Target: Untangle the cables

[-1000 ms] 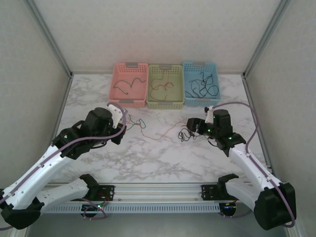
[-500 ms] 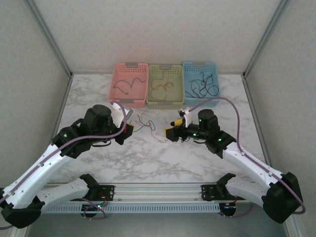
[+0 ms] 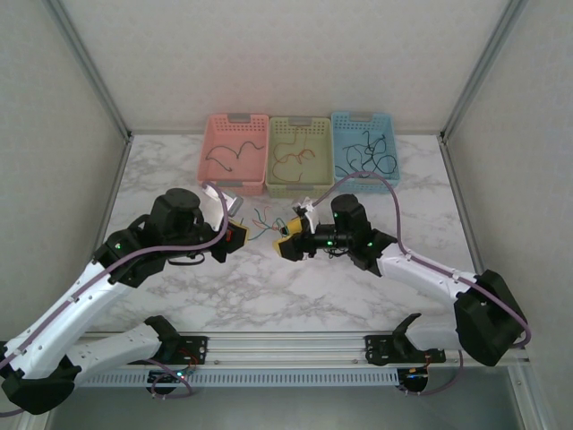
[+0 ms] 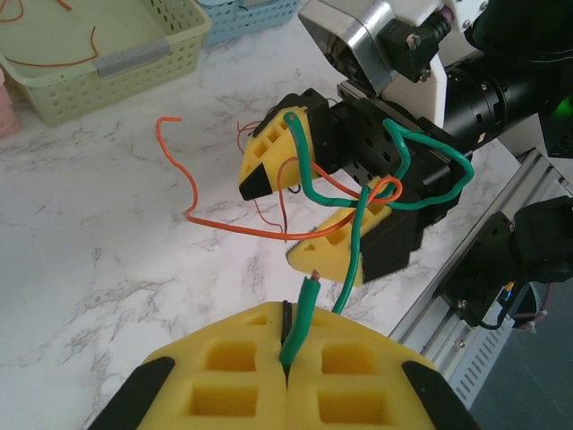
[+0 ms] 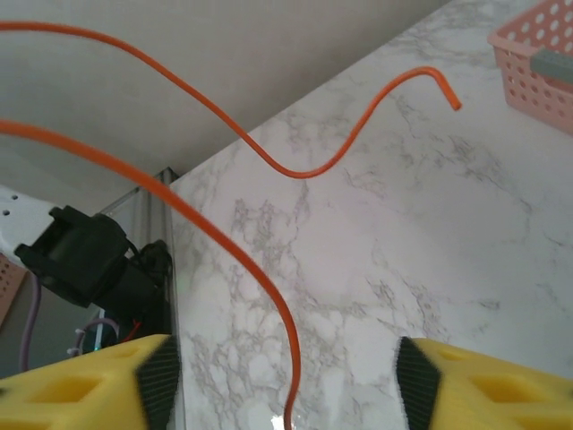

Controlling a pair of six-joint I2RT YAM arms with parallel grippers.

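Note:
A green cable (image 4: 358, 224) and a red-orange cable (image 4: 224, 226) are looped together above the marble table; in the top view they show as a small tangle (image 3: 262, 219) between the two arms. My left gripper (image 4: 288, 313) is shut on one end of the green cable, pinched between its yellow pads. My right gripper (image 4: 304, 210) faces it, open, with the red-orange cable passing between its yellow fingers (image 4: 267, 161). In the right wrist view the red-orange cable (image 5: 269, 296) runs through the wide gap of the right gripper (image 5: 286, 381), touching neither finger.
Three baskets stand in a row at the back: pink (image 3: 238, 117), green (image 3: 301, 120) and blue (image 3: 362, 116), each with loose cables inside. Side walls with metal posts close in the table. A metal rail (image 3: 286, 345) runs along the near edge.
My right arm has swung left across the table, bringing its open gripper up to the cables held by the left one. The left gripper has barely moved.

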